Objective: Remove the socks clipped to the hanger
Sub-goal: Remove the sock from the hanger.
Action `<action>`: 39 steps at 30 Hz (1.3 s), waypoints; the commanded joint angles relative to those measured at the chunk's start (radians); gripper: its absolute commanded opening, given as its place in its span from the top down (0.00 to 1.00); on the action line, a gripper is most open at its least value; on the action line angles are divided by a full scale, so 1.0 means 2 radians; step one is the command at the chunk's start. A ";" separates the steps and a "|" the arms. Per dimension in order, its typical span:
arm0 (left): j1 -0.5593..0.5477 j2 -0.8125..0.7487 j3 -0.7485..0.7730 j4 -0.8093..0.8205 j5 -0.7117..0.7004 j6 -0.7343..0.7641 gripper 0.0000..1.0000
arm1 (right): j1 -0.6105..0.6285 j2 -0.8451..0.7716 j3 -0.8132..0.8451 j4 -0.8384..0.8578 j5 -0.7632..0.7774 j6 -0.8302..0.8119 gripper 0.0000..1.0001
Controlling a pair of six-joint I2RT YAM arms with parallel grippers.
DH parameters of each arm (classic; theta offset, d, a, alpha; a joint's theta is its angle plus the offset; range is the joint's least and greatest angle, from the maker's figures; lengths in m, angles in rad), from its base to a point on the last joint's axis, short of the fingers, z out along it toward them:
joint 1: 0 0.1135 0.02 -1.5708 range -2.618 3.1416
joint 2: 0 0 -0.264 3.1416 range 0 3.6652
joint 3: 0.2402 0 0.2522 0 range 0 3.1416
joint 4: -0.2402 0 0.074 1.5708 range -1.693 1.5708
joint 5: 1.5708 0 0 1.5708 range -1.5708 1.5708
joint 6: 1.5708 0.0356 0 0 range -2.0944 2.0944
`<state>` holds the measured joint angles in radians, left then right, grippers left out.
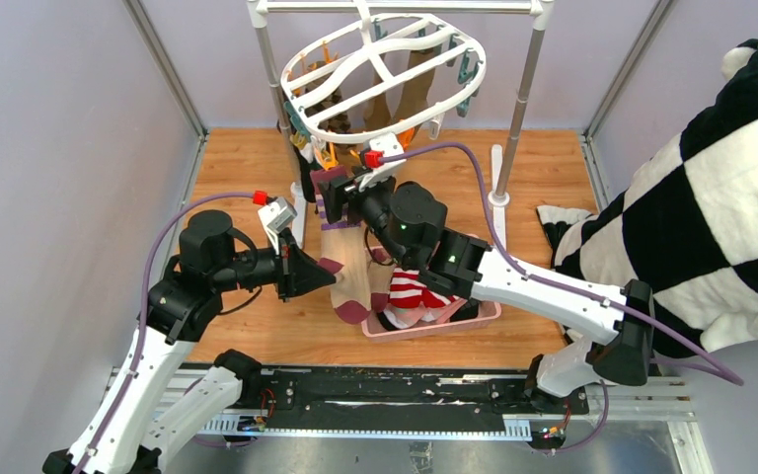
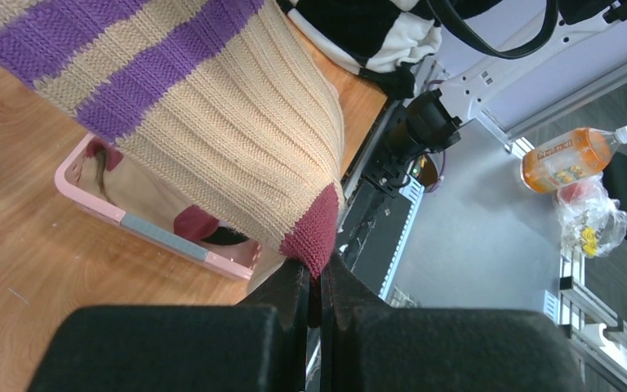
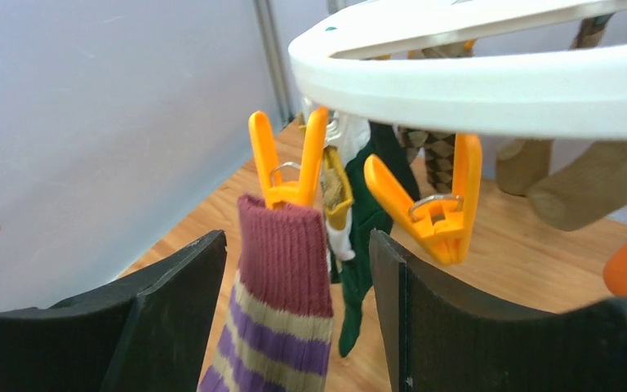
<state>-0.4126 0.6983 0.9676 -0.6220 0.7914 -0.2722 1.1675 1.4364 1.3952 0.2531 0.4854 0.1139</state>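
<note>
Top external view: the checked plush cloth (image 1: 720,188) fills the right side. At the back the white hanger (image 1: 379,62) hangs from the pole rack (image 1: 523,89), socks dangling from its clips. Near the arms a pink basket (image 1: 434,325) holds a red-white striped sock (image 1: 419,291). The beige purple-striped sock (image 1: 350,257) stretches from the hanger down to the left gripper (image 2: 314,273), which is clamped on its maroon heel. The right gripper (image 3: 294,245) stands open astride the cuff, which an orange clip (image 3: 290,192) bites.

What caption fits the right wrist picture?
Open right gripper flanks the striped sock hanging from an orange clip under the hanger.
</note>
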 commanded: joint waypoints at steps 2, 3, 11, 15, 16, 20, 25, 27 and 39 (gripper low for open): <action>-0.009 -0.004 -0.008 0.013 -0.006 0.006 1.00 | 0.006 0.029 0.037 0.031 0.063 -0.050 0.29; -0.010 -0.005 -0.008 0.012 -0.005 0.006 1.00 | 0.006 0.035 0.040 0.039 0.066 -0.055 0.28; -0.014 -0.008 -0.009 0.012 -0.006 0.002 1.00 | 0.005 0.069 0.061 0.089 0.087 -0.097 0.29; -0.015 -0.011 -0.011 0.012 -0.008 0.001 1.00 | 0.004 0.073 0.058 0.119 0.095 -0.103 0.33; -0.016 -0.012 -0.011 0.012 -0.008 0.001 1.00 | 0.003 0.072 0.056 0.124 0.095 -0.103 0.34; -0.016 -0.015 -0.011 0.012 -0.009 -0.003 1.00 | -0.006 0.063 0.049 0.130 0.088 -0.089 0.39; -0.018 -0.015 -0.012 0.012 -0.013 -0.005 1.00 | -0.017 0.058 0.052 0.125 0.063 -0.070 0.48; -0.018 -0.014 -0.012 0.012 -0.013 -0.006 1.00 | -0.019 0.059 0.054 0.122 0.059 -0.063 0.52; -0.020 -0.015 -0.012 0.012 -0.016 -0.007 1.00 | -0.027 0.059 0.066 0.110 0.047 -0.035 0.49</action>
<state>-0.4419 0.6758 0.9485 -0.6216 0.7620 -0.2810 1.1259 1.5772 1.4860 0.4644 0.5766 0.0151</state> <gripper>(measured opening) 0.025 0.519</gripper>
